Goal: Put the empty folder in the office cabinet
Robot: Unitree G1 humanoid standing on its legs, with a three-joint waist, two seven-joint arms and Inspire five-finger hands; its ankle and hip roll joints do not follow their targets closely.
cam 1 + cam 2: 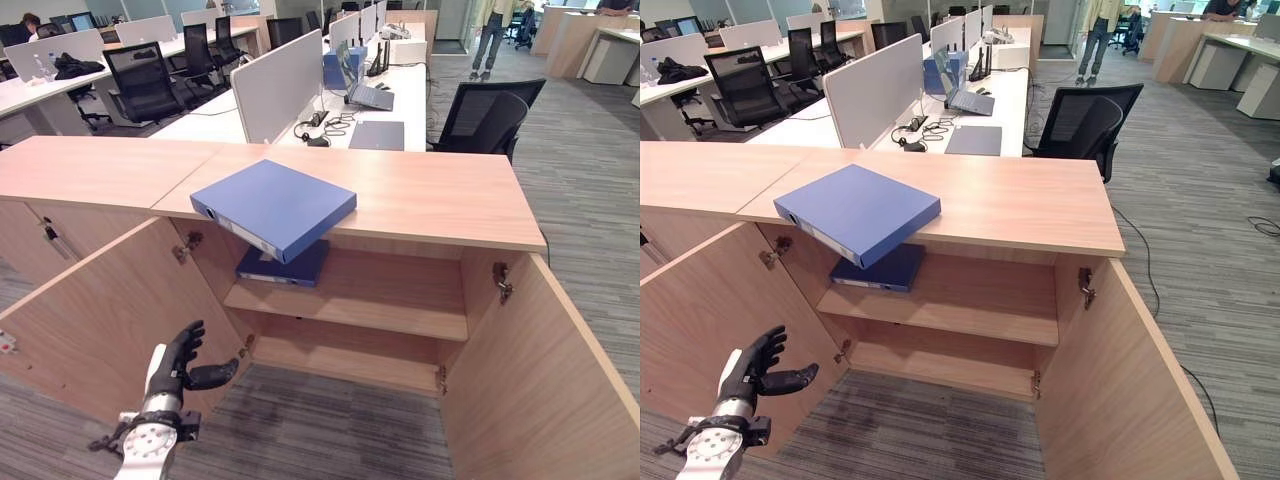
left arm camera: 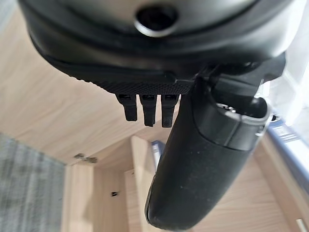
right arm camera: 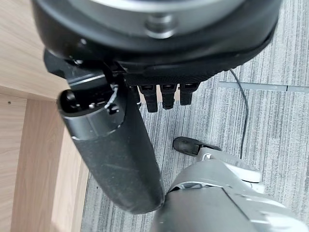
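The left robot hand (image 1: 182, 362) hangs low in front of the cabinet with its fingers loosely spread and nothing in them, just beside the inner face of the left door (image 1: 95, 320). Up and to the right of it, on the cabinet top (image 1: 430, 195), lies the blue folder (image 1: 272, 207). It rests flat but skewed, with one corner and its spine end jutting over the front edge, which looks like a deliberate offer of a free edge to grip from below and in front. Directly under that overhang, further in than the left robot hand, a second blue folder (image 1: 283, 266) lies on the upper shelf (image 1: 370, 300), filling its left part.

The rest of that shelf, to the right, is bare, and the lower compartment (image 1: 345, 362) beneath it looks free as well. Both doors stand wide, the right door (image 1: 540, 375) swung well out, so the mouth is unobstructed; the shelf's front lip and the underside of the top are the edges to clear when sliding the folder in.

The right robot hand (image 3: 145, 77) shows in its own wrist view over grey carpet beside the right door, fingers relaxed, thumb extended, holding nothing.
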